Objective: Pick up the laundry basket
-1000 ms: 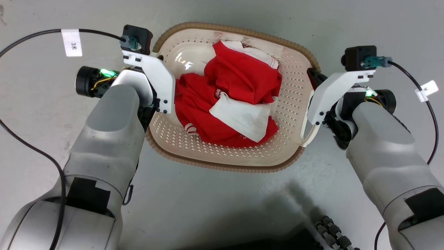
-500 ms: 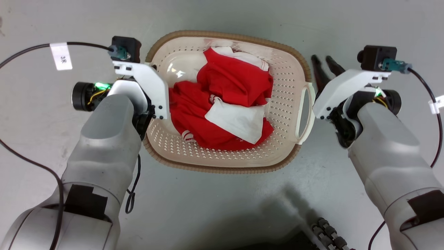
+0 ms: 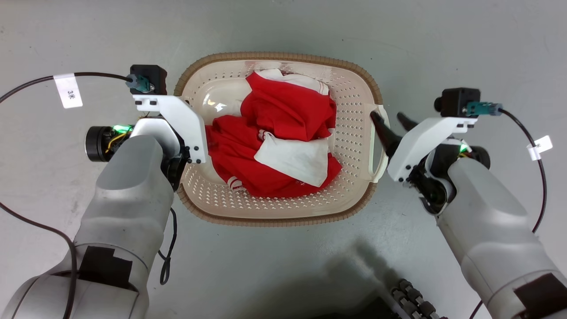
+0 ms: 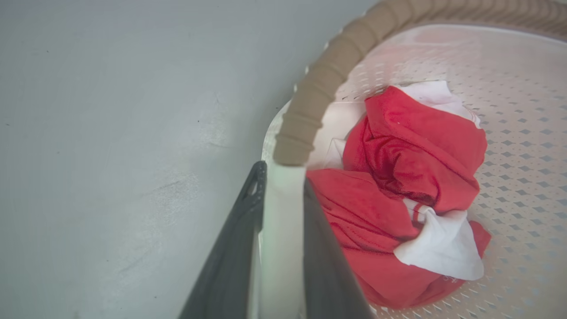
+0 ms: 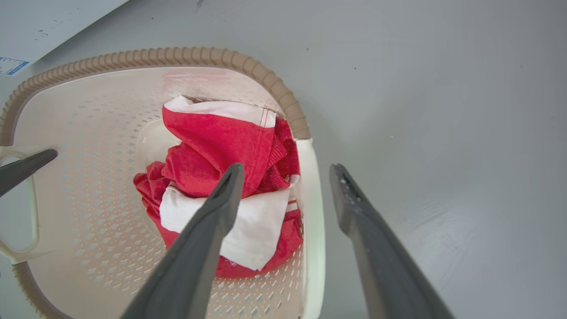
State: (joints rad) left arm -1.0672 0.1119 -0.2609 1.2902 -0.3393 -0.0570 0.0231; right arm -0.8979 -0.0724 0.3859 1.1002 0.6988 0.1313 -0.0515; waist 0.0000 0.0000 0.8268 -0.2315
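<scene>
Grey floor (image 3: 283, 26) bears laundry basket (image 3: 352, 146) — left gripper (image 4: 282, 177) clamps handle (image 4: 283, 230), right gripper (image 5: 285, 170) spread.

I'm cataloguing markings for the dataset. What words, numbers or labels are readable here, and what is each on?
"3米": on the left white tag, fixed to the black cable by the left arm.
Right white tag: a dark mark, too small to read.
Blue-printed label on the pale sheet: too blurred to read.
Laundry basket: no lettering visible.
</scene>
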